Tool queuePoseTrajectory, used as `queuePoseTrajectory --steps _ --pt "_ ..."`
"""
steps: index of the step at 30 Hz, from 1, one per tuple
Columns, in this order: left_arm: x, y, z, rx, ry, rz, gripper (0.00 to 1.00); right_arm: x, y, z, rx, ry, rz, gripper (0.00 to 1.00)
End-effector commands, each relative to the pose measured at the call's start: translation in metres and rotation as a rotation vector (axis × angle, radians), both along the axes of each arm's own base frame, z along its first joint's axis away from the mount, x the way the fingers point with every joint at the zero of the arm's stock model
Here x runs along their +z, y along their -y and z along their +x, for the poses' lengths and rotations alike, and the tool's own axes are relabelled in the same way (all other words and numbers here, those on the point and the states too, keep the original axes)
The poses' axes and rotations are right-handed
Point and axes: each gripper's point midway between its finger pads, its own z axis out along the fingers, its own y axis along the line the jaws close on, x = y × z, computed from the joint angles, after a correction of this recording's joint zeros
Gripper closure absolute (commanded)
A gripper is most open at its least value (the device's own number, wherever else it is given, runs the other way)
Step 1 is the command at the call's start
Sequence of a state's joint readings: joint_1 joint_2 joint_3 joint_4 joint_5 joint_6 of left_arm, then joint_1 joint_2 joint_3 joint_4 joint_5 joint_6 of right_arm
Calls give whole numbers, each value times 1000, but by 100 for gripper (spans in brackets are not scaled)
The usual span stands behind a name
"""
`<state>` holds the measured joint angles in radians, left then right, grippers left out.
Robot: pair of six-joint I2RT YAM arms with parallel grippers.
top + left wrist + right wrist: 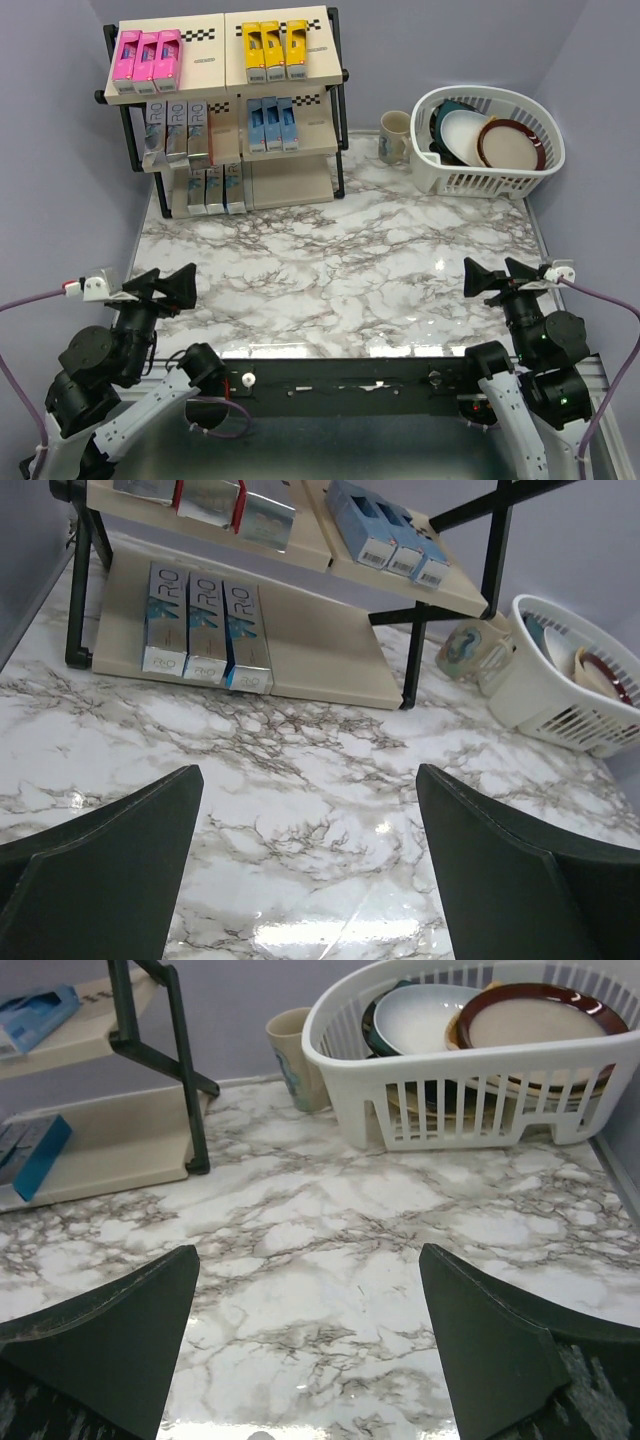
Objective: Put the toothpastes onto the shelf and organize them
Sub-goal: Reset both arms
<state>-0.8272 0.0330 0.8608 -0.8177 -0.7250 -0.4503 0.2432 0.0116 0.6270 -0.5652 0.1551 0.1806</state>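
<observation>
A marble-topped table (330, 270) between lilac walls: at 9 o'clock the left gripper (168, 283) hangs empty, jaws spread wide. The toothpastes (147, 55) lie in rows on the shelf (290, 182) at 11 o'clock, long axes pointing to 12, with none seen loose on the marble. The left arm is the nearer. At 3 o'clock the right gripper (500, 275) gapes empty too.

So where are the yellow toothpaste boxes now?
Overhead view: the yellow toothpaste cartons sit on the top board of the black-framed shelf, right half, beside the pink cartons.
</observation>
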Motion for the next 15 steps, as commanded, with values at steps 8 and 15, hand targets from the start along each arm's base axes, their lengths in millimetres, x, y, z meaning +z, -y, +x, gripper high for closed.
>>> queuePoseTrajectory --steps 8,15 --pt "-22 0 7 45 -47 1 1 19 20 -38 -50 219 8 0" --pt "-25 -3 8 65 -51 0 1 20 17 -40 -32 223 9 0"
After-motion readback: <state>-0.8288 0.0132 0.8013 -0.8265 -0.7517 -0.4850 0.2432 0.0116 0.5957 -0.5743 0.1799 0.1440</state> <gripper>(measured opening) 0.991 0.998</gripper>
